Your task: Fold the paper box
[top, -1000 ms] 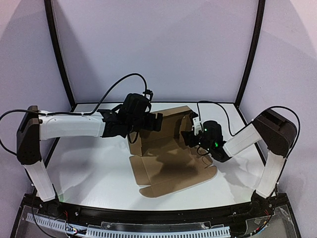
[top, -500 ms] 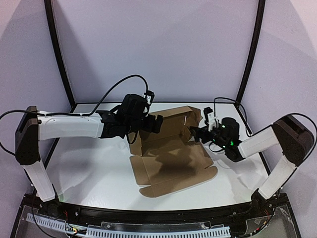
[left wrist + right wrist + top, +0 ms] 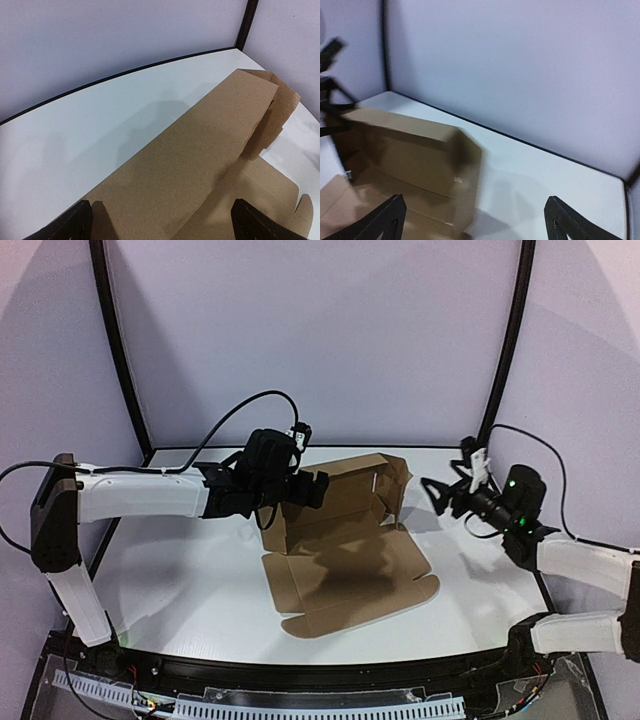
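Observation:
The paper box [image 3: 350,565] lies in the middle of the table, brown and unprinted, its base and front flaps flat. Its back wall [image 3: 340,490] and right side flap [image 3: 395,485] stand raised. My left gripper [image 3: 312,488] is open at the back wall's left end. In the left wrist view the cardboard wall [image 3: 200,150] runs between the wide fingers of that gripper [image 3: 162,227]. My right gripper [image 3: 432,492] is open and hangs to the right of the box, apart from it. The right wrist view shows the box [image 3: 405,145] blurred ahead of that gripper [image 3: 477,222], with nothing between the fingers.
White table [image 3: 180,570] with a black rim, pale walls behind and at both sides, dark corner posts [image 3: 505,350]. The left arm's cable [image 3: 235,410] loops above the box's back left.
My right gripper has let go of the box's right side, opened wide and drawn back to the right. The raised flap stays up. The left arm has not moved.

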